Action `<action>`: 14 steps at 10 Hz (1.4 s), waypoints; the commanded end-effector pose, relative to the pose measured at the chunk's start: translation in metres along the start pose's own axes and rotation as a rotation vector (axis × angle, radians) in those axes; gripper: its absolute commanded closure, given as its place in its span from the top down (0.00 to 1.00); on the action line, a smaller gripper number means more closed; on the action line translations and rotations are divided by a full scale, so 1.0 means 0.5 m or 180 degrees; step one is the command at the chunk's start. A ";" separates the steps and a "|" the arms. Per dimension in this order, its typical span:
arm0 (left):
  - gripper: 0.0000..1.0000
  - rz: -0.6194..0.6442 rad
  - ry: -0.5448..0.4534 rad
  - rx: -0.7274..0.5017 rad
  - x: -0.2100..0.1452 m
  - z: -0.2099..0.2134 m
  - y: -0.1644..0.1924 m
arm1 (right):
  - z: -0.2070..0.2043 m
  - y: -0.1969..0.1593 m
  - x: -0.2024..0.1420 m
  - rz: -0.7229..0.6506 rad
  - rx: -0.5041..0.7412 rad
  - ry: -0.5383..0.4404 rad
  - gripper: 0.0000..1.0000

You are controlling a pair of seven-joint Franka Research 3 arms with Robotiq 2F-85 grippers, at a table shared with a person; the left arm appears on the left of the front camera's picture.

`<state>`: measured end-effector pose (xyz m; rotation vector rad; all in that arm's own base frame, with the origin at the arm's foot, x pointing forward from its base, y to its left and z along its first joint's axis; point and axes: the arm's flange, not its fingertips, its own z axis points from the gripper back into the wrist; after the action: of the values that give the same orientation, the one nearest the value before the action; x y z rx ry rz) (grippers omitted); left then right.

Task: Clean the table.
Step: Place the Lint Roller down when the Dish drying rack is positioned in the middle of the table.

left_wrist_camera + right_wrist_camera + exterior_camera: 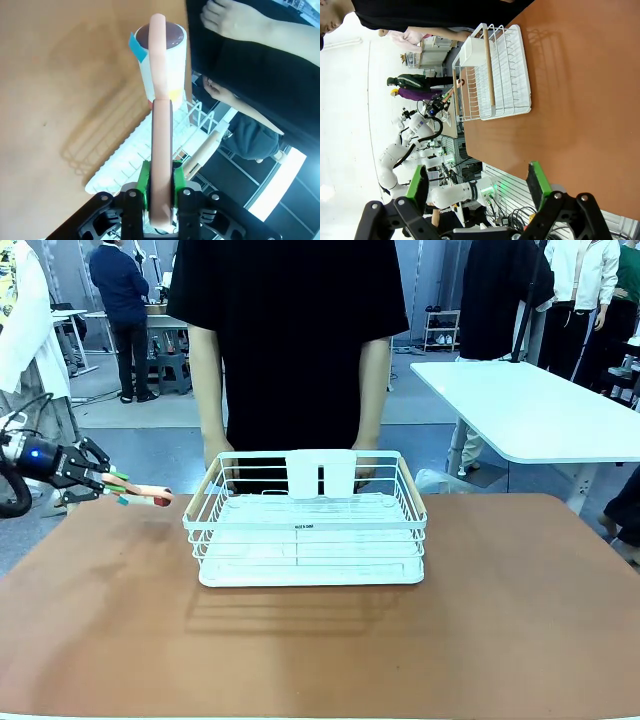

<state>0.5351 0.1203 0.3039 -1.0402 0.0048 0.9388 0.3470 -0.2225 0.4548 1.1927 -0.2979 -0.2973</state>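
Note:
The terracotta table (320, 660) carries a white wire dish rack (310, 530) at its middle. My left gripper (118, 490) hovers over the table's far left edge, shut on a long peach-pink utensil (148, 496) that points toward the rack. In the left wrist view the green pads (143, 181) clamp the utensil's handle (161, 150), whose tip overlaps a white cylinder with a dark red top. My right gripper (477, 185) is open with nothing between its pads, above the table (580, 75) and well away from the rack (505, 75).
A person in black stands at the far side with both hands (215, 455) down behind the rack, either side of its white holder (320, 475). The rack has wooden handles (489, 65). A white-topped table (540, 405) stands behind on the right.

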 end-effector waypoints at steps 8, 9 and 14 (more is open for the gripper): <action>0.22 0.0126 -0.0086 -0.0114 0.018 -0.014 0.091 | 0.002 0.006 -0.002 0.0014 0.0033 -0.0005 1.00; 0.53 0.0176 -0.0118 -0.0086 0.016 -0.007 0.096 | 0.002 0.006 -0.002 0.0014 0.0033 -0.0005 1.00; 0.76 0.0435 -0.0348 0.0245 -0.012 0.041 0.124 | 0.002 0.006 -0.002 0.0014 0.0033 -0.0005 1.00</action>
<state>0.4952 0.1439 0.2604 -0.9815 0.0045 1.0736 0.3470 -0.2225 0.4548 1.1926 -0.2979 -0.2974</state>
